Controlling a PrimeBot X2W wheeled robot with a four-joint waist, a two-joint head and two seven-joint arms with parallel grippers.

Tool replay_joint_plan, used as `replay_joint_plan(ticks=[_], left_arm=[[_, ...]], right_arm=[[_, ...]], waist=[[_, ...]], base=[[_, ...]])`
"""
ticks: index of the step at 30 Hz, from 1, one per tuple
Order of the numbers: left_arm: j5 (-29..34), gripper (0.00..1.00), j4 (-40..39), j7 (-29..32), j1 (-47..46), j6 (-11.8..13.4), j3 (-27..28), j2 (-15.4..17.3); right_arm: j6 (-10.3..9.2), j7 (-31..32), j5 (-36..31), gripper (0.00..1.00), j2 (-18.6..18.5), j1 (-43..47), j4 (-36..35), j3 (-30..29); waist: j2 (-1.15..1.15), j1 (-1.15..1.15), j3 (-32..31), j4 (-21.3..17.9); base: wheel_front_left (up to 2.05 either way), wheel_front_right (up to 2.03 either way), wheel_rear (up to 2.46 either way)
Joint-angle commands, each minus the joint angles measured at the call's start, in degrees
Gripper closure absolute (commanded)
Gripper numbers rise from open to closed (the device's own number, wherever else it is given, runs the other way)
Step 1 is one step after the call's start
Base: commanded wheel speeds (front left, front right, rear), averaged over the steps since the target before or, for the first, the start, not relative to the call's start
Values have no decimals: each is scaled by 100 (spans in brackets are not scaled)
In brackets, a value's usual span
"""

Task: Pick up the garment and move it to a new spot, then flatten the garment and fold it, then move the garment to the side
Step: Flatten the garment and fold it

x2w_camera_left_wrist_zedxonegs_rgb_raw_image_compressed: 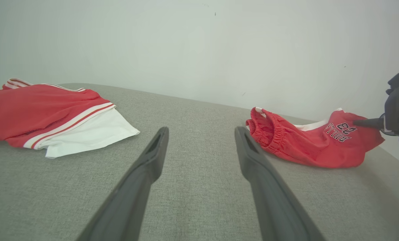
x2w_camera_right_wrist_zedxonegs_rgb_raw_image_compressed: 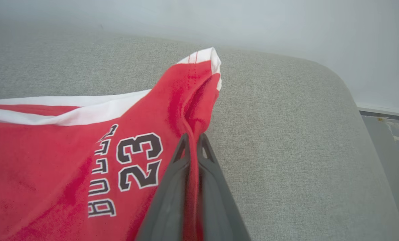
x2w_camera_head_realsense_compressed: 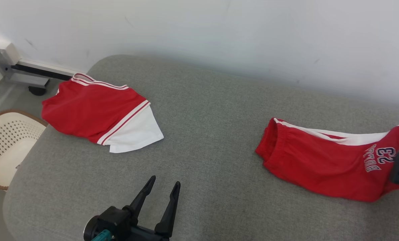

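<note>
The garment [x2w_camera_head_realsense_compressed: 319, 164] is red with a white stripe, a gathered band at its left end and a black "23" outlined in white. It lies crumpled on the right of the grey padded surface [x2w_camera_head_realsense_compressed: 212, 140]. My right gripper [x2w_camera_right_wrist_zedxonegs_rgb_raw_image_compressed: 192, 138] is shut on a raised fold of red cloth just right of the number on the garment [x2w_camera_right_wrist_zedxonegs_rgb_raw_image_compressed: 69, 167]. From the left wrist, the garment [x2w_camera_left_wrist_zedxonegs_rgb_raw_image_compressed: 306, 147] is at the right with that gripper [x2w_camera_left_wrist_zedxonegs_rgb_raw_image_compressed: 361, 123] at its far end. My left gripper [x2w_camera_head_realsense_compressed: 165, 182] stands open and empty near the front edge, its fingers [x2w_camera_left_wrist_zedxonegs_rgb_raw_image_compressed: 152, 157] apart over bare fabric.
A second red garment [x2w_camera_head_realsense_compressed: 92, 110] with a white sleeve and striped trim lies folded at the back left. A cream perforated basket [x2w_camera_head_realsense_compressed: 5, 147] stands off the left edge. A metal frame on a caster [x2w_camera_head_realsense_compressed: 35, 77] sits by the wall. Floor shows beyond the right edge.
</note>
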Motion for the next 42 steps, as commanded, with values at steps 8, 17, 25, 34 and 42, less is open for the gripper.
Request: replay_joint_plan(ticks=[8, 17, 25, 34, 42], left_arm=[[1, 0, -80, 7, -27, 40, -21, 24], [-64, 0, 74, 3, -143, -27, -145, -53], [-117, 0, 193, -34, -185, -31, -202, -86], [-155, 0, 223, -57, -18, 16, -184, 10], [-160, 0, 59, -74, 70, 71, -206, 33]], right_arm=[[-15, 212, -638, 100, 1402, -249, -870, 119], [-15, 614, -393, 100, 2453, -190, -1498, 771], [-15, 963, -131, 100, 2566, 37, -1720, 1183], [-15, 823, 1075, 0, 2567, 323, -2396, 1532], [-15, 790, 477, 0, 2131, 915, -3310, 673]], waist=[[0, 1, 16, -316], [0, 1, 138, -153], [0, 1, 172, 110], [0, 1, -23, 81], [0, 1, -76, -121]], base=[[0, 0, 0], [0, 0, 0], [0, 0, 0], [0, 0, 0], [0, 0, 0]])
